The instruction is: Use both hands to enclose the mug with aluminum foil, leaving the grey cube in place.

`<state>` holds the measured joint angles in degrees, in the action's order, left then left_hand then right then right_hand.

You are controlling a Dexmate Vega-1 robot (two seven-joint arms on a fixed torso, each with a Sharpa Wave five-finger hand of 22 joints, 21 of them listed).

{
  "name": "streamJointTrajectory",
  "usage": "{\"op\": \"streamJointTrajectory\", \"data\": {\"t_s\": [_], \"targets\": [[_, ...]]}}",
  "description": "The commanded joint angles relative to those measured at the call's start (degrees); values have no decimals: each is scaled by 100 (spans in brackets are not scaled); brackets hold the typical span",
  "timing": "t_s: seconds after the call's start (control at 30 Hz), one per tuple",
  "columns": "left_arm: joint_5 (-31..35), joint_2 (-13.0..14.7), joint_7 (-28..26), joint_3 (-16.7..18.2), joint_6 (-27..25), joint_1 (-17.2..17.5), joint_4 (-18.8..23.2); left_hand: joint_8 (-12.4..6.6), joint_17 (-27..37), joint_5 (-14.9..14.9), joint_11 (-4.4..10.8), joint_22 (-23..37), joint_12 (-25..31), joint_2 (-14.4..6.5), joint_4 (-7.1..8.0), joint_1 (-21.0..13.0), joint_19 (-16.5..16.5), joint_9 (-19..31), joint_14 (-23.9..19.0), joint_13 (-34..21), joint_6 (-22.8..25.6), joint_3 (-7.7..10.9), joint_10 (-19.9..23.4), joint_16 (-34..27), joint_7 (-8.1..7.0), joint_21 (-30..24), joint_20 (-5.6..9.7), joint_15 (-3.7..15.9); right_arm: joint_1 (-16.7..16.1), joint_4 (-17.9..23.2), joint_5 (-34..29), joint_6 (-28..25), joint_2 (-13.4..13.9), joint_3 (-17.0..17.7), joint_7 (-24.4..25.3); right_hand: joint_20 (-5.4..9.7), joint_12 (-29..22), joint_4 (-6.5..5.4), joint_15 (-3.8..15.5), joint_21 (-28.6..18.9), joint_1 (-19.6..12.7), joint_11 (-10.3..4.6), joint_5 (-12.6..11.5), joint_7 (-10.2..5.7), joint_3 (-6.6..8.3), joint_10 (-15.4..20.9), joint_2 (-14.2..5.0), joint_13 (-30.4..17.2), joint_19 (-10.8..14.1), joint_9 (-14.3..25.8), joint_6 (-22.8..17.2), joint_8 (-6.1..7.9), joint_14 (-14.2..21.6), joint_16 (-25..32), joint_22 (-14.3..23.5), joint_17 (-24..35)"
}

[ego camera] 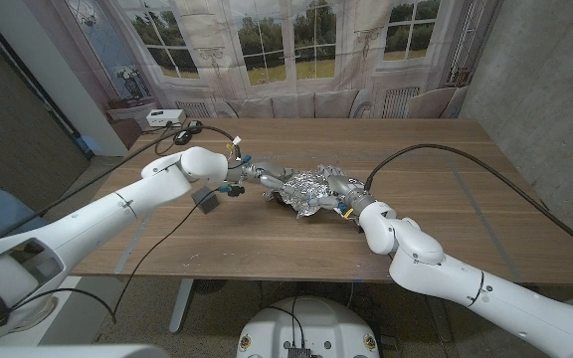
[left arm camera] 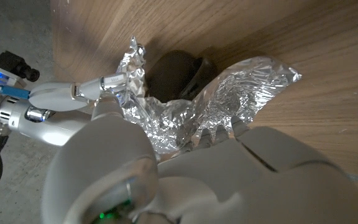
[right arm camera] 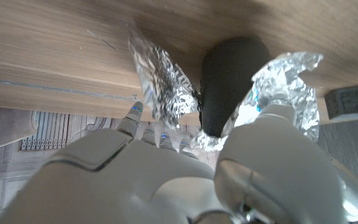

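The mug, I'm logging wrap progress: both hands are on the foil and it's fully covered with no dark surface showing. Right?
Not quite. Both hands, left and right, are on the foil, but the mug is only partly covered: the right wrist view shows its dark side bare between two foil flaps, and the left wrist view shows dark surface too.

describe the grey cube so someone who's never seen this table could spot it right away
On the wooden table, find the crumpled aluminum foil bundle near the middle, pressed between the left hand and right hand. The grey cube sits apart from it, under the left forearm. It is small, matte, dark and boxy, where the foil is shiny and wrinkled.
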<state>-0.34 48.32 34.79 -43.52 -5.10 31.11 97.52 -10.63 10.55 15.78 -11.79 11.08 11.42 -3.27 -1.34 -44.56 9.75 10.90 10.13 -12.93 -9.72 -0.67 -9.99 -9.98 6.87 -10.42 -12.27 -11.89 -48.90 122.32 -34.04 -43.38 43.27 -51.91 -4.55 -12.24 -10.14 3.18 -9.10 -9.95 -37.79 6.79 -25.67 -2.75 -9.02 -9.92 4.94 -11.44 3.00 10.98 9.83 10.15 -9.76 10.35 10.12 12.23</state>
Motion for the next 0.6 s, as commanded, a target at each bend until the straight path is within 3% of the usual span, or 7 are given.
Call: {"op": "streamJointTrajectory", "data": {"t_s": [0.03,0.27,0.4,0.53,0.6], "targets": [[523,474,-602,255,-747,316,874,-10,16,40,-57,12,9,-57,1,20,2433,9,2485,-12,-2575,-51,-2270,-18,286,-40,-7,-58,158,120,-187,-358,91,-117,-510,-15,-35,17,-3,-6,-61,38,-42,32,-55,-1397,-20,2,-93,16,1877,11,-335,27,2,0],[421,662,-1381,688,-606,832,1126,-22,18,76,-54,19,59,-124,12,20,2459,9,2507,-16,-2621,-60,-2266,-50,116,-76,-5,-57,-36,175,-28,-271,152,120,-209,-13,-93,8,15,-29,-69,29,-78,-4,-82,-1301,-53,3,-130,17,1794,66,-285,78,5,3],[357,735,-1650,875,-510,1021,1209,-35,18,83,-53,20,63,-135,14,20,2470,10,2510,-16,-2610,-65,-2281,-55,65,-80,-6,-57,-249,227,349,-29,239,442,36,-13,-97,6,17,-32,-69,24,-85,-5,-91,-1298,-55,3,-140,18,1784,73,-301,77,5,3],[163,729,-1931,1076,-209,1224,1140,-86,17,95,-33,26,135,-157,13,18,2425,9,2456,-17,-2500,-78,-2159,-86,33,-120,0,-51,-533,228,728,329,292,786,472,-11,-182,-49,46,-60,15,-17,-123,-20,-183,-1094,-68,5,-182,18,1533,170,-188,154,8,11],[161,712,-2111,1141,-60,1315,1108,-103,13,104,-7,35,210,-180,1,0,2287,5,2343,-14,-2452,-88,-2008,-121,30,-187,9,-45,-662,202,870,534,307,926,715,-4,-253,-120,114,-108,124,-121,-141,-39,-268,-873,-102,5,-116,17,1293,238,-17,234,14,16]]}}
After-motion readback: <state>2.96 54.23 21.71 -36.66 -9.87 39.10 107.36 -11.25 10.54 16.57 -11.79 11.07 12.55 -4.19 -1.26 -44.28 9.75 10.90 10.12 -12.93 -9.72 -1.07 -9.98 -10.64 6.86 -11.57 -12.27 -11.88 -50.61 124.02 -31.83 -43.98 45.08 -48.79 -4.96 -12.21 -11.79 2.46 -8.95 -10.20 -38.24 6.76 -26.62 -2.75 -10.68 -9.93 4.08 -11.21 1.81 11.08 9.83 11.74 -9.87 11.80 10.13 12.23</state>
